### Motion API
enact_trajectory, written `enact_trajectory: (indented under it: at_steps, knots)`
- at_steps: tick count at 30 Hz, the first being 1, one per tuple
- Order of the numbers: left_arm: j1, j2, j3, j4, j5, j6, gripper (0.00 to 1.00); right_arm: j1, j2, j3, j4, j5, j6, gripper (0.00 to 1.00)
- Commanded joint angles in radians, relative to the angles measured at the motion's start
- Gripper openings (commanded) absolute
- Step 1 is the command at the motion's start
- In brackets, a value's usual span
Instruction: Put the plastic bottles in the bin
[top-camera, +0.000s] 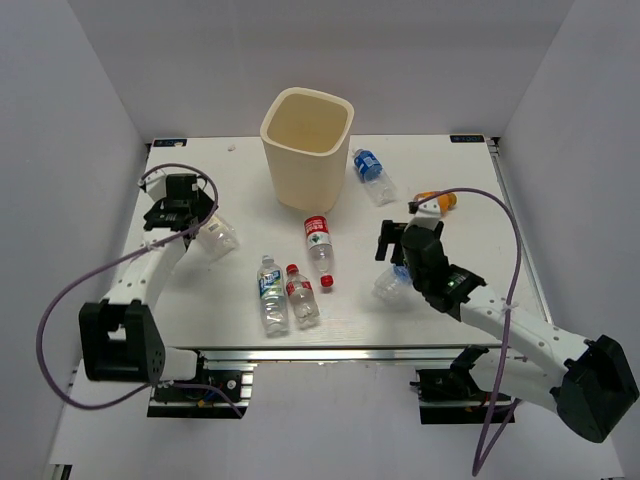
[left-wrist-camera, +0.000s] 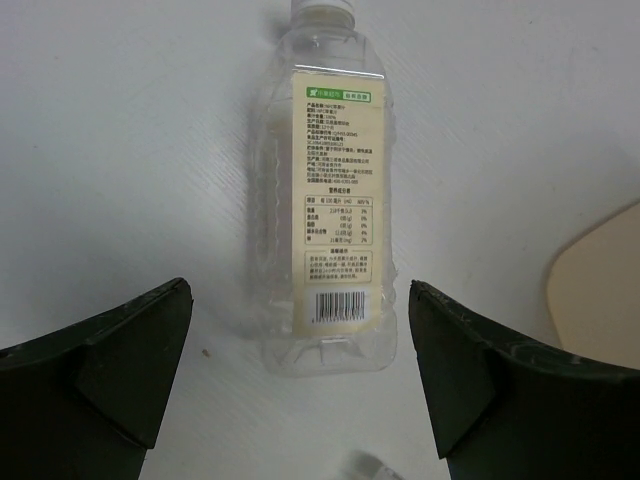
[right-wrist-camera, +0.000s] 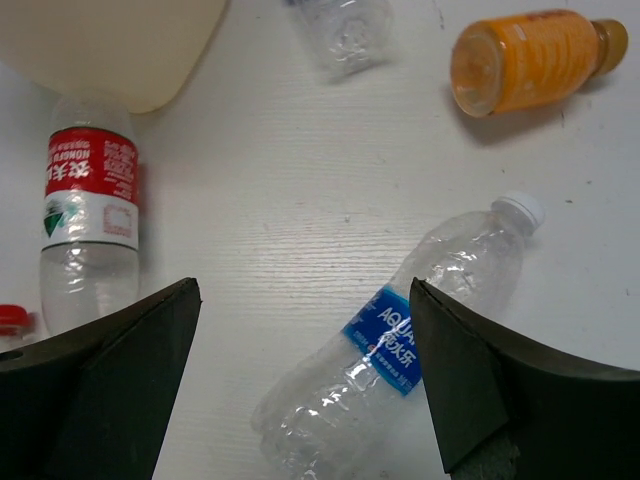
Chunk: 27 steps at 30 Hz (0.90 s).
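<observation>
The cream bin (top-camera: 306, 148) stands at the back middle of the table. My left gripper (top-camera: 193, 218) is open and hangs over a clear bottle with a green-white label (left-wrist-camera: 330, 190); the bottle lies between the fingers (left-wrist-camera: 300, 385), untouched. My right gripper (top-camera: 396, 247) is open above a crushed blue-label bottle (right-wrist-camera: 400, 350) that lies slanted between its fingers (right-wrist-camera: 300, 375). An orange bottle (right-wrist-camera: 530, 60), a red-label bottle (right-wrist-camera: 90, 230) and the bin's base (right-wrist-camera: 110, 45) also show in the right wrist view.
A second blue-label bottle (top-camera: 372, 175) lies right of the bin. A green-white bottle (top-camera: 271, 294) and a small red-label bottle (top-camera: 301, 295) lie side by side near the front edge. A larger red-label bottle (top-camera: 327, 282) lies beside them.
</observation>
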Motion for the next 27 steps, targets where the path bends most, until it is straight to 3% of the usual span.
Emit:
enact_trajectory:
  at_steps: [1,5,14,17,19,27]
  knots:
    - [0.029,0.086,0.094,0.033,0.071,0.025,0.98,-0.079,-0.033,0.008,-0.029,-0.063,0.090,0.89]
    - [0.070,0.239,0.134,0.122,0.146,0.062,0.98,-0.107,-0.076,-0.041,-0.038,-0.084,0.096,0.89]
    - [0.089,0.463,0.223,0.068,0.180,0.051,0.98,-0.147,-0.088,-0.078,-0.018,-0.100,0.093,0.89]
    - [0.089,0.480,0.269,0.047,0.172,0.067,0.89,-0.153,-0.084,-0.077,-0.019,-0.112,0.087,0.89]
    - [0.089,0.454,0.289,0.053,0.174,0.093,0.74,-0.158,-0.090,-0.077,-0.019,-0.114,0.078,0.89]
    - [0.089,0.346,0.379,0.091,0.230,0.227,0.42,-0.167,-0.111,-0.097,-0.010,-0.127,0.058,0.89]
